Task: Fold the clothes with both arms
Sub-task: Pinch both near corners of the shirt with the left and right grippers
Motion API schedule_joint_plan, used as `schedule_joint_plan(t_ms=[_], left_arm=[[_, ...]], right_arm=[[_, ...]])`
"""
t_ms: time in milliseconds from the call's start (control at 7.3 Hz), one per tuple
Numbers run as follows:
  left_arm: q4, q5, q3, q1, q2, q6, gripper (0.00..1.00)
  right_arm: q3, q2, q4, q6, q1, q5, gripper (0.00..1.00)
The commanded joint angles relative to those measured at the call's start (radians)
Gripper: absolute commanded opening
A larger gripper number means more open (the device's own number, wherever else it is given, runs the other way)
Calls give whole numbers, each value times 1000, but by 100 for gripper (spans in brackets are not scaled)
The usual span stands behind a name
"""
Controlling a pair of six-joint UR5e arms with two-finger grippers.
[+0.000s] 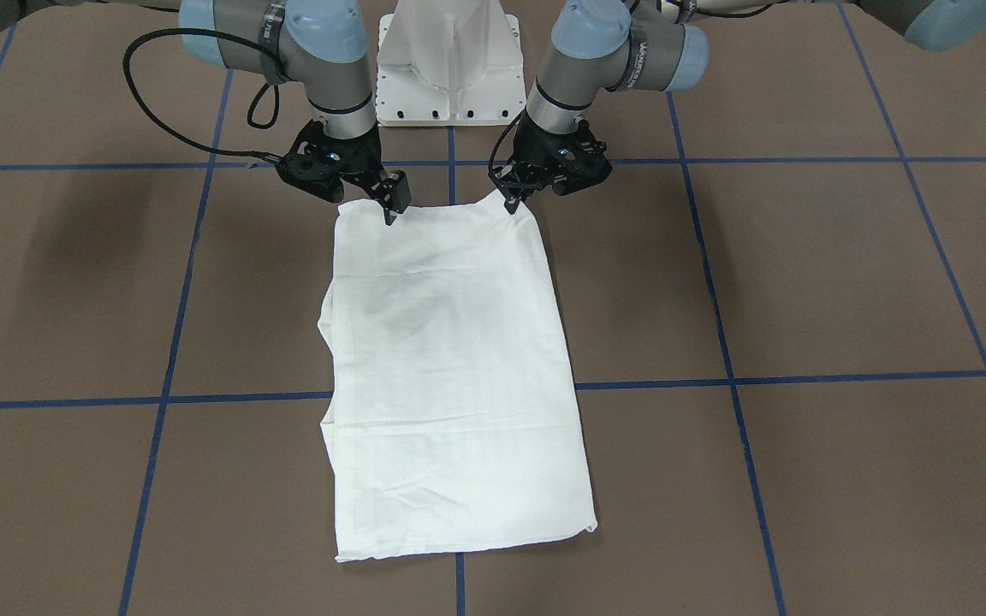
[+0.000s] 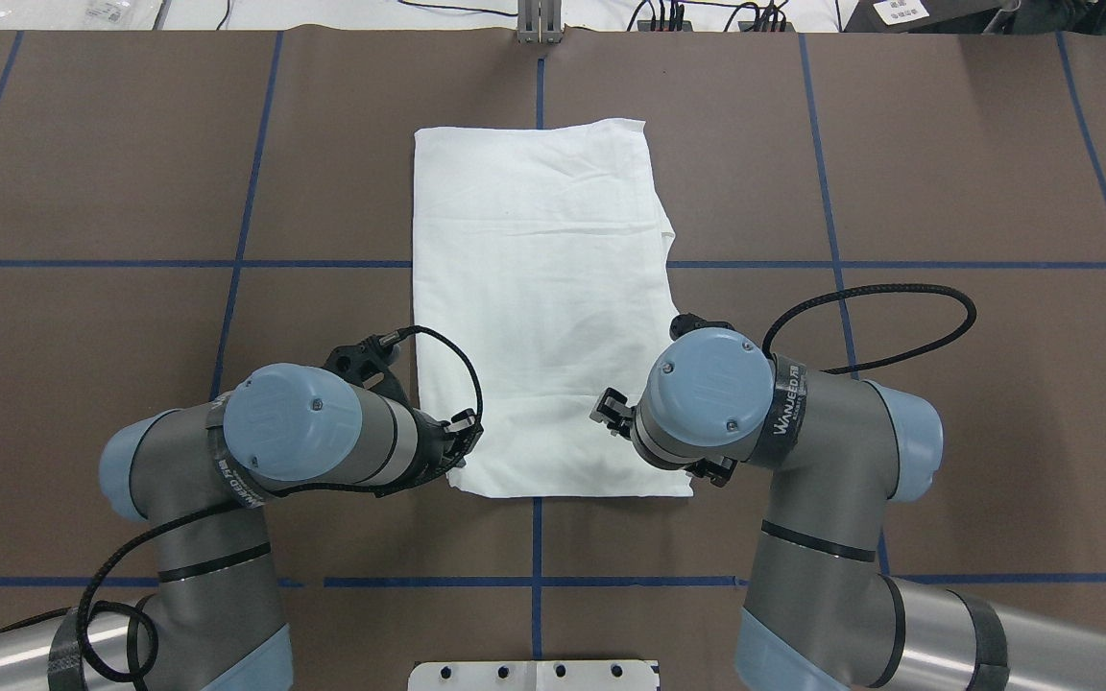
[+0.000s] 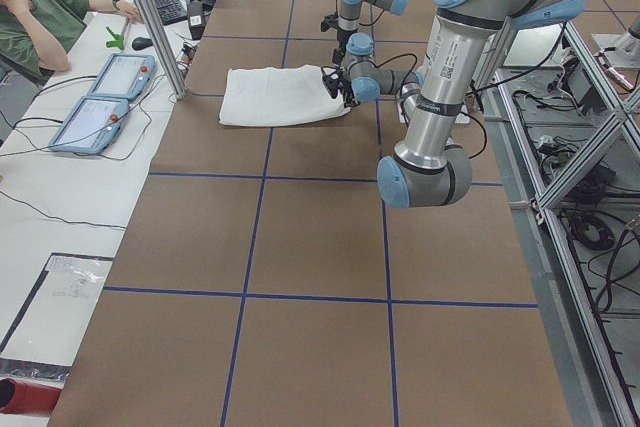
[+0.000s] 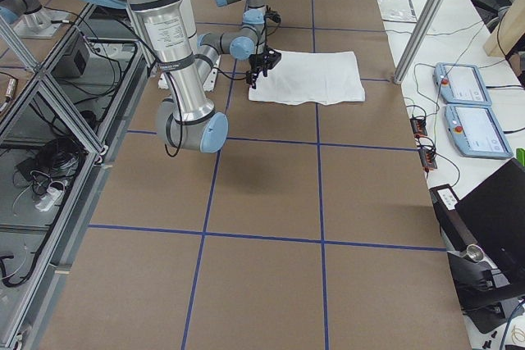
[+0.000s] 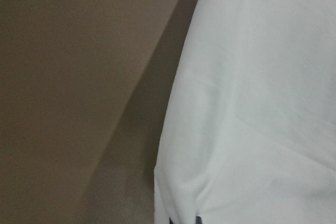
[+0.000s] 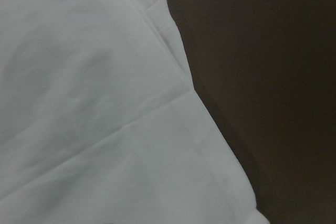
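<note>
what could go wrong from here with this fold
The right tool sits inboard of its T-shirt corner, while the left tool is close to its corner, so a lift may come up skewed. On the right arm's side, loose layers poke out along the edge and could slide apart when lifted.

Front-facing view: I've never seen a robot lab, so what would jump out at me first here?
A white shirt, folded into a long rectangle, lies in the middle of the brown table, bright against its blue tape grid. At its robot-side edge, the black left gripper meets one corner, which peaks up as if pinched, and the right gripper comes down on the other.
</note>
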Motion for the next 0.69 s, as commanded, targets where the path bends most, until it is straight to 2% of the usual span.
schedule_joint_plan(t_ms=[0,548], left_arm=[[-8,1,0,-1,0,2,0],[-9,1,-2,-4,0,2,0]], right_arm=[[-19,-13,-2,12,-24,-4,100],[-24,-28,0,12,-60,-31,100]])
